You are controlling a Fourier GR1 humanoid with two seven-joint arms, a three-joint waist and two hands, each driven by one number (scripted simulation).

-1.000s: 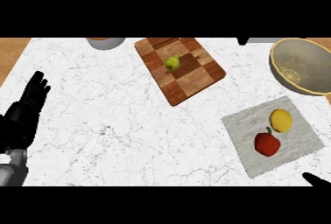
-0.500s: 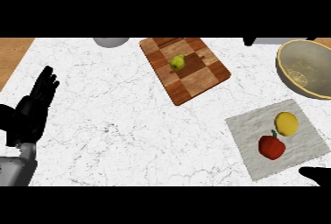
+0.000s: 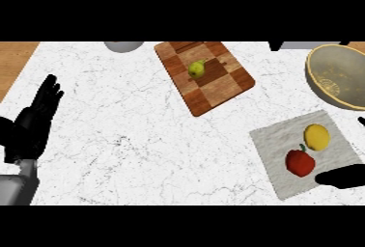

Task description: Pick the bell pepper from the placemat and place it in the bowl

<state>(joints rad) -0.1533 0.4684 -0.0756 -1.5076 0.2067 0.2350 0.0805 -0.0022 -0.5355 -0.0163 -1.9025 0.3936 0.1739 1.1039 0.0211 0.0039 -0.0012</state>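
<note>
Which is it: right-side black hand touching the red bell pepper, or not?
Cannot tell. Head view: black right hand sits beside red bell pepper, no plain gap or contact.

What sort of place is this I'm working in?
Most likely a kitchen counter: a white marbled counter top, a checkered wooden cutting board with a green pear on it, and a placemat holding a red bell pepper.

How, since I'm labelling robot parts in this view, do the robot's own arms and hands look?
The left hand is black, with slim fingers and a thumb, on a smooth grey left forearm. Of the right hand only a plain black part shows at the lower right edge; its forearm is out of view. No cables or markings show.
</note>
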